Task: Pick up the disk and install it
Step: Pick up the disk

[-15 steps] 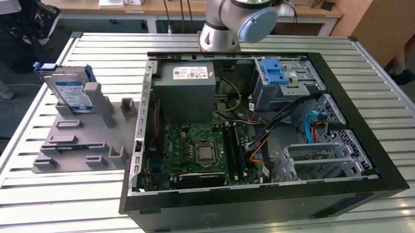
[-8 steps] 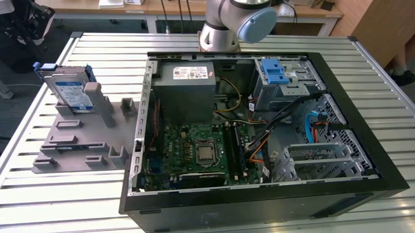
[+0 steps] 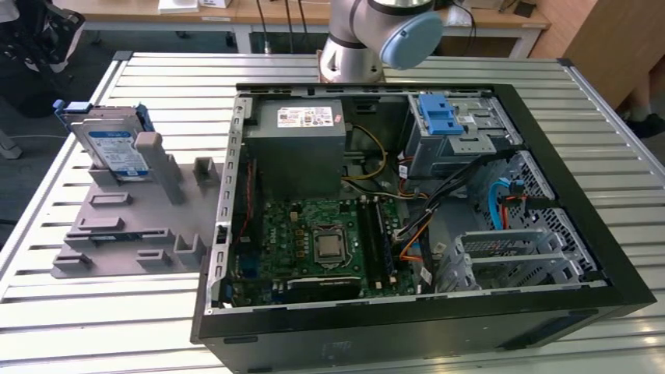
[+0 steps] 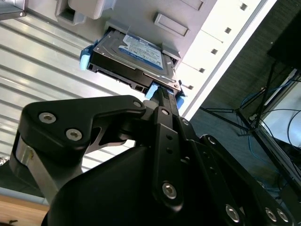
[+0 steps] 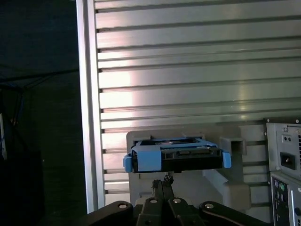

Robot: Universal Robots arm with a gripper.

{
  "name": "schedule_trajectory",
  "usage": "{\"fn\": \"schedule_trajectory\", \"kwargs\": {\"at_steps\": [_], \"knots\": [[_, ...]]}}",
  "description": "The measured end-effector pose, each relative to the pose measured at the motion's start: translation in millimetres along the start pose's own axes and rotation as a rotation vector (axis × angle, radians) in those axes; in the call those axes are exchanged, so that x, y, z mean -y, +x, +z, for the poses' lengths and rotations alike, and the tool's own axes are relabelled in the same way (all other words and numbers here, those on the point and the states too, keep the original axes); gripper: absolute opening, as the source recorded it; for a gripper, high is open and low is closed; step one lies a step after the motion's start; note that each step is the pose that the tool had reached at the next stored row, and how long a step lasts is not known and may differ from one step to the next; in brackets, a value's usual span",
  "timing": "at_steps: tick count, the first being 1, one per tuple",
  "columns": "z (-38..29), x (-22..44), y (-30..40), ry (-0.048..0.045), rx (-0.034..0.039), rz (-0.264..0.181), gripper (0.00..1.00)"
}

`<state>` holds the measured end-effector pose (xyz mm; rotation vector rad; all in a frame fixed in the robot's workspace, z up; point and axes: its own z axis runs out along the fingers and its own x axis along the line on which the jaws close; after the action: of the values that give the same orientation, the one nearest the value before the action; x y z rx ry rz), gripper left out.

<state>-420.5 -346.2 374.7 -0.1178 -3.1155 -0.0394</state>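
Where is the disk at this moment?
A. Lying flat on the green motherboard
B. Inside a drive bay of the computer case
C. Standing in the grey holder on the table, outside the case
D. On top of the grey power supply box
C: in the exterior view the disk stands on edge in the grey holder on the table, to the exterior view's left of the open computer case.

The arm [image 3: 374, 35] stood upright in the exterior view. The gripper [image 5: 162, 179] had its fingers [image 4: 165, 101] pressed together.
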Motion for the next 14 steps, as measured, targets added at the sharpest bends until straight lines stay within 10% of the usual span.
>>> {"fn": "schedule_trajectory", "kwargs": {"at_steps": [14], "knots": [[0.0, 0.0, 0.0, 0.0005, -0.0004, -0.019, 0.11]]}}
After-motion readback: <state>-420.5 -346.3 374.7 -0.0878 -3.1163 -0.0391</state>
